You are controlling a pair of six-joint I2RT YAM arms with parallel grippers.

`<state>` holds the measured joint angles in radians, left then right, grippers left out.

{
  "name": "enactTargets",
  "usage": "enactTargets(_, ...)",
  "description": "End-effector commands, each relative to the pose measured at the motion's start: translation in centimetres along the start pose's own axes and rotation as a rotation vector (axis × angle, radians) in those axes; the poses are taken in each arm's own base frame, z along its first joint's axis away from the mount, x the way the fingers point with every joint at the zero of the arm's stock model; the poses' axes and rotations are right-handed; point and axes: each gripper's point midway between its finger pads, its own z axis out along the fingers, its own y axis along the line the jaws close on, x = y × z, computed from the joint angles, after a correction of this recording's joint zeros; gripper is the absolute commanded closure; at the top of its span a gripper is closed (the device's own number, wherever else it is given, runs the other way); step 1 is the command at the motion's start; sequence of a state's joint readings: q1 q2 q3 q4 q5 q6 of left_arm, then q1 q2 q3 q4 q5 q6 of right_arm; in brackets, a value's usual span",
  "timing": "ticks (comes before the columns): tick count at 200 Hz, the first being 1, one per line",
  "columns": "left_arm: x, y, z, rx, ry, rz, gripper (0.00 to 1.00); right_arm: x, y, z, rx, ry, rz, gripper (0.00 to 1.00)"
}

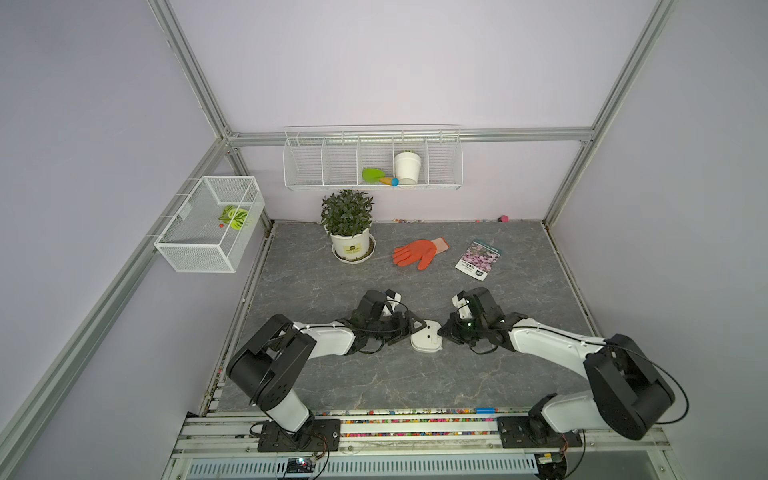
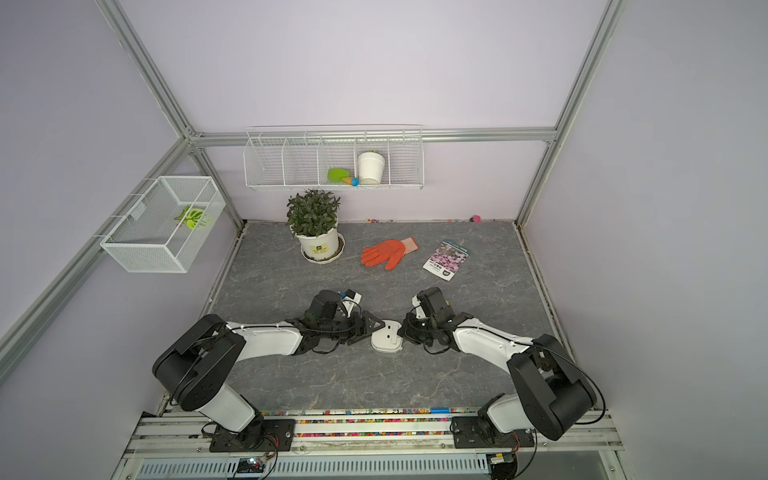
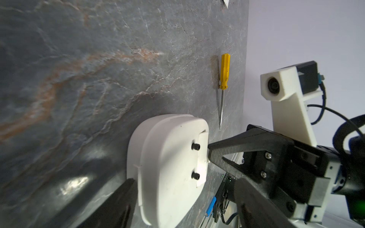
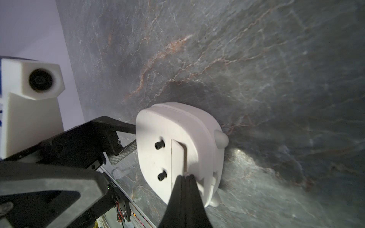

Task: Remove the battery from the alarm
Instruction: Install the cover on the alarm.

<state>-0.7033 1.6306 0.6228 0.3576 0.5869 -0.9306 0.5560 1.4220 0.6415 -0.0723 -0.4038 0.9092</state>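
alarm: the white clock (image 1: pixel 426 340) lies face down, plain back up, near the middle of the grey marbled table (image 1: pixel 332 374), between the two grippers.
clock back: two small black knobs (image 4: pixel 159 145) stand beside a flat white cover (image 4: pixel 177 161) that sits in the rectangular recess. No brand or lettering shows on the back.
battery: hidden, with the cover over the recess.
left gripper (image 1: pixel 414 332): jaws spread wide about the clock's left edge. One finger (image 3: pixel 122 199) lies against the rim. I cannot tell whether the other touches.
right gripper (image 4: pixel 185 177): jaws pressed together, with the joined tips set on the cover's edge at the clock's right side.
blue cylinder (image 1: pixel 486 410): lies on the near rail, right of middle and well apart from the clock. I cannot tell whether it is a battery.
screwdriver (image 3: pixel 225 71): yellow handle, lying flat on the table to the right of the clock and apart from it.
seed packet (image 1: pixel 478 257): far right, printed with pink flowers. Its writing is too small to read.
glove (image 1: pixel 415 253): orange, lying flat just left of the packet.
potted plant (image 1: pixel 349 220): far left of the glove. The yellow label (image 1: pixel 353 250) on its white pot has a dark emblem that cannot be read.
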Motion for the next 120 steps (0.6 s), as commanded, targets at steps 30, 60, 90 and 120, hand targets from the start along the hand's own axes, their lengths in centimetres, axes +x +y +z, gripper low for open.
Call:
enactTargets(30, -0.16, -0.84, 0.0, 0.017, -0.003, 0.021, 0.18, 0.43, 0.77, 0.41, -0.058, 0.009, 0.029, 1.0)
enactTargets(60, -0.23, -0.86, -0.03, 0.016, -0.005, 0.02, 0.18, 0.44, 1.02, 0.29, -0.069, 0.013, 0.055, 1.0)
enactTargets(90, -0.24, -0.91, -0.12, 0.015, -0.007, 0.022, 0.18, 0.4, 0.85, 0.2, -0.067, 0.015, 0.073, 1.0)
enactTargets(120, -0.25, -0.86, -0.11, 0.012, -0.007, 0.022, 0.18, 0.37, 0.7, 0.16, -0.066, 0.017, 0.079, 1.0)
